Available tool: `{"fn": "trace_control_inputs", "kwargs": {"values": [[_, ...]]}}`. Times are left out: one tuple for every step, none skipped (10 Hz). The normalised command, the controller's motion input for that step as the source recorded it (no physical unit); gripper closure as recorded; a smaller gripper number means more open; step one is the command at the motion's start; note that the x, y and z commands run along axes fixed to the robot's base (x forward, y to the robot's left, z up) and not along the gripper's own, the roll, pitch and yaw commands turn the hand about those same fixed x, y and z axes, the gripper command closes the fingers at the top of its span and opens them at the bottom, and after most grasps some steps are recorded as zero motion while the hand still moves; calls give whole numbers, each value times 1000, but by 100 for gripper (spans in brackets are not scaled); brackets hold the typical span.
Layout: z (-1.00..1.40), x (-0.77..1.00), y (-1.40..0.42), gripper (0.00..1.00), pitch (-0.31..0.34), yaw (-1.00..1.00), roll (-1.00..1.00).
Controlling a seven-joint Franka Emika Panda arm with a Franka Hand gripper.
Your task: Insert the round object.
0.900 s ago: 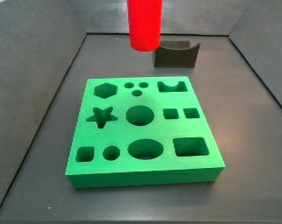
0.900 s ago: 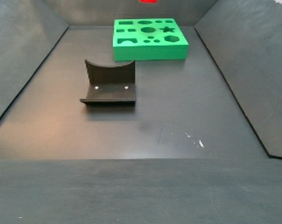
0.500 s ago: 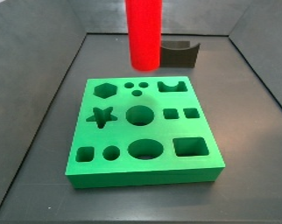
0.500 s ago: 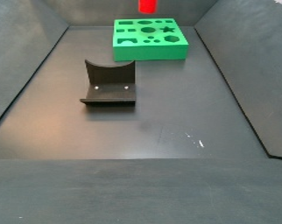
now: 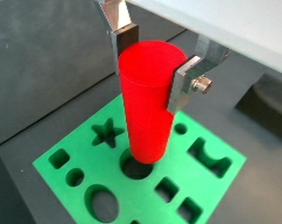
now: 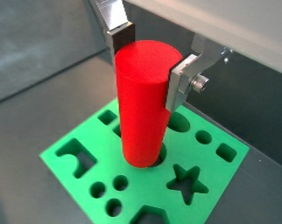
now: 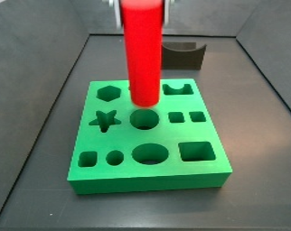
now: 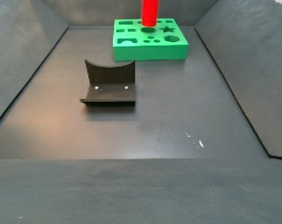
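Observation:
My gripper (image 5: 153, 59) is shut on the round object (image 5: 147, 105), a tall bright red cylinder peg, gripped near its flat top. It also shows in a wrist view (image 6: 144, 105) and in both side views (image 7: 143, 54) (image 8: 148, 12). The peg hangs upright over the green block (image 7: 148, 140), its lower end just above the round hole (image 7: 145, 118) in the block's middle. In the second wrist view the peg's lower end hides most of that hole. The silver fingers (image 6: 182, 79) press its sides.
The green block (image 8: 151, 41) has several other shaped holes: a star (image 7: 105, 120), a hexagon (image 7: 107, 92), squares and an oval. The dark fixture (image 8: 109, 84) stands on the dark floor; it shows behind the block in a side view (image 7: 184, 54). Grey walls surround the floor.
The gripper has come down with the red peg; its lower end has dropped from above the block's far edge to just over the middle round hole.

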Motion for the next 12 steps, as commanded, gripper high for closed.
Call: {"fn": "trace_control_inputs", "kwargs": {"values": [[-389, -43, -317, 100, 6, -3, 0], [-340, 0, -231, 100, 19, 0, 0], [-263, 146, -114, 100, 54, 0, 23], [-246, 180, -134, 100, 59, 0, 14], [-266, 189, -103, 100, 63, 0, 11], [-297, 329, -94, 100, 117, 0, 63], [-289, 349, 0, 100, 137, 0, 67], [-206, 177, 0, 100, 109, 0, 91], [-174, 46, 0, 100, 74, -11, 63], [-220, 60, 0, 100, 64, -6, 13], [-260, 77, 0, 100, 44, -20, 0], [-254, 31, 3, 100, 27, -20, 0]]}}
